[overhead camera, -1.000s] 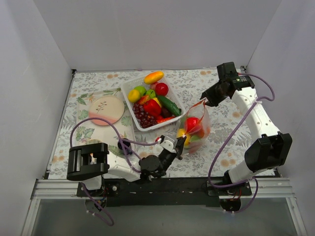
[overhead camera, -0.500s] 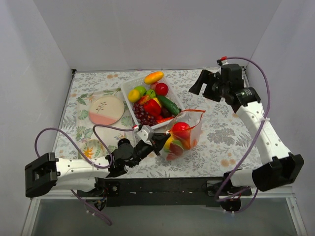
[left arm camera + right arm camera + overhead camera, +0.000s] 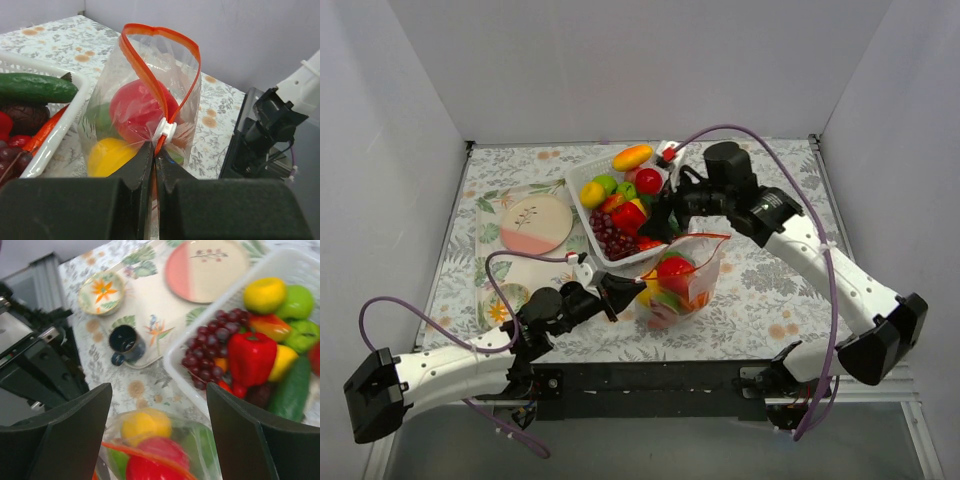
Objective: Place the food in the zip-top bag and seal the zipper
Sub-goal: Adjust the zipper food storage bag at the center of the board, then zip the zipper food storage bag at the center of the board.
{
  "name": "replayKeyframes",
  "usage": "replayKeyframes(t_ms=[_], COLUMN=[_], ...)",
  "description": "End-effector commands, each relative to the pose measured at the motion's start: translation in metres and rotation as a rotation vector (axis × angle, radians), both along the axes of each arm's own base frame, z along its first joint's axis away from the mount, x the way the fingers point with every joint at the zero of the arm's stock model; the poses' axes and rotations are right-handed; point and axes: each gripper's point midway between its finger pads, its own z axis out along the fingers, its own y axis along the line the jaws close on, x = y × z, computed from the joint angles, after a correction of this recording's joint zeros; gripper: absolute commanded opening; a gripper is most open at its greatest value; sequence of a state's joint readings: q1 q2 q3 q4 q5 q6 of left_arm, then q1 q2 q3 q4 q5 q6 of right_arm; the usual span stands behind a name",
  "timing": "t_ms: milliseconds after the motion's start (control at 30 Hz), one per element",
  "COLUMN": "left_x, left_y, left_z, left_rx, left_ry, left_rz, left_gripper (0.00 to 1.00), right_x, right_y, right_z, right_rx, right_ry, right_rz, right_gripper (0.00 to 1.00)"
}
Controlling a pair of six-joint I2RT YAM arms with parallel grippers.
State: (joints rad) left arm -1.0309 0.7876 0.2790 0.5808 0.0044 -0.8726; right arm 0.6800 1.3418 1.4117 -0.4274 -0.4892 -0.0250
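Observation:
The zip-top bag (image 3: 685,285) stands upright in front of the white tray (image 3: 582,170), its mouth open. Inside it lie red (image 3: 140,107), yellow (image 3: 107,155) and green food. My left gripper (image 3: 617,292) is shut on the near end of the orange-red zipper (image 3: 145,75), just below the white slider (image 3: 165,131). My right gripper (image 3: 662,222) hangs wide open above the bag (image 3: 165,440) and the tray's near edge, holding nothing. More food fills the tray: a red pepper (image 3: 252,355), grapes (image 3: 210,352) and a cucumber (image 3: 35,87).
A floral serving tray at the left carries a pink and cream plate (image 3: 537,224), a small flowered bowl (image 3: 102,290) and a dark mug (image 3: 127,342). White walls close in the table on three sides. Purple cables loop off both arms.
My right gripper let go of the bag's mouth, opened and swung from the back right to above the bag and tray. My left arm drew the bag leftward while staying shut on the zipper.

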Motion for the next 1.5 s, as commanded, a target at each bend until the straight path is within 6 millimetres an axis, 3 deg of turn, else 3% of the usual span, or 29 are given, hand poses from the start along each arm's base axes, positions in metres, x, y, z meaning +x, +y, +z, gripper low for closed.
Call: replayKeyframes(t_ms=[0, 133, 267, 400, 567, 800, 1467], left_x=[-0.011, -0.011, -0.010, -0.010, -0.012, -0.014, -0.010], left_y=[0.006, 0.012, 0.015, 0.015, 0.015, 0.015, 0.015], left_z=[-0.001, -0.001, -0.003, -0.007, -0.008, -0.005, -0.006], left_rx=[-0.013, -0.034, -0.055, -0.045, -0.047, -0.055, -0.064], left_ry=[0.031, 0.041, 0.056, 0.075, 0.087, 0.091, 0.109], left_rz=[-0.044, -0.033, -0.023, -0.028, -0.049, -0.063, -0.051], left_gripper=[0.00, 0.00, 0.00, 0.00, 0.00, 0.00, 0.00], right_x=[-0.035, -0.057, -0.076, -0.095, -0.111, -0.115, -0.113], right_y=[0.030, 0.035, 0.026, 0.018, 0.027, 0.036, 0.037], right_z=[0.016, 0.017, 0.015, -0.003, -0.027, -0.052, -0.076], right_rx=[-0.029, -0.044, -0.063, -0.112, -0.217, -0.334, -0.408], right_ry=[-0.115, -0.112, -0.098, -0.093, -0.106, -0.132, -0.136], right_rz=[0.267, 0.362, 0.389, 0.381, 0.382, 0.396, 0.375], right_gripper=[0.83, 0.81, 0.78, 0.78, 0.73, 0.68, 0.54])
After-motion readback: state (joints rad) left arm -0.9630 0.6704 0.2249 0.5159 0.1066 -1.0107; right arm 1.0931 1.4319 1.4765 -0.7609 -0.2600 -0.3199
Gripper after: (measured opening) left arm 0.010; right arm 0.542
